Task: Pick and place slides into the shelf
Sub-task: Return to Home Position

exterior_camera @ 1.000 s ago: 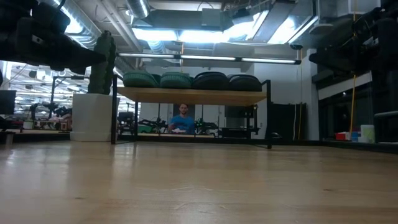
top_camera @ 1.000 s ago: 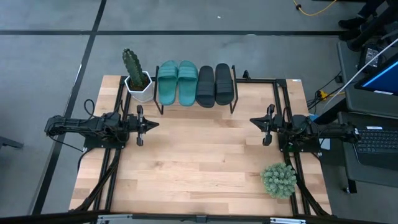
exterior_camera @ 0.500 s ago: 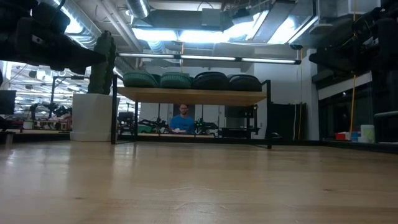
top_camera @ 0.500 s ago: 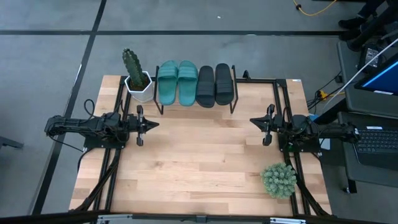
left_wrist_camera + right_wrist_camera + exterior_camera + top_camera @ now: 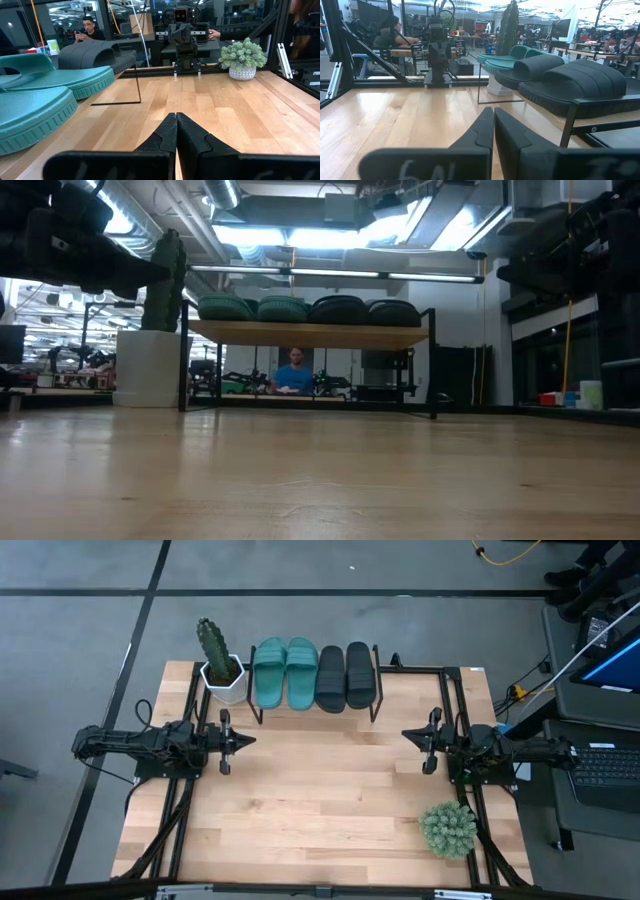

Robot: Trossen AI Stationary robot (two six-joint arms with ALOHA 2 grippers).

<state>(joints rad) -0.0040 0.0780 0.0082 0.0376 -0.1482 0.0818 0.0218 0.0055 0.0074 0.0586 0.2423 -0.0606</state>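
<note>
Two teal slides and two black slides lie side by side, soles down, on the shelf, a low rack with a wooden top and thin black legs at the table's far edge. My left gripper hovers shut at the table's left, pointing level toward the right. My right gripper hovers shut at the table's right, pointing level toward the left. In the left wrist view the teal slides are beside my shut fingers; in the right wrist view the black slides are.
A cactus in a white pot stands at the far left beside the shelf. A small bushy plant stands near the right front. Black frame rails run along both sides. Bare wooden tabletop lies between the arms. A person sits beyond the table.
</note>
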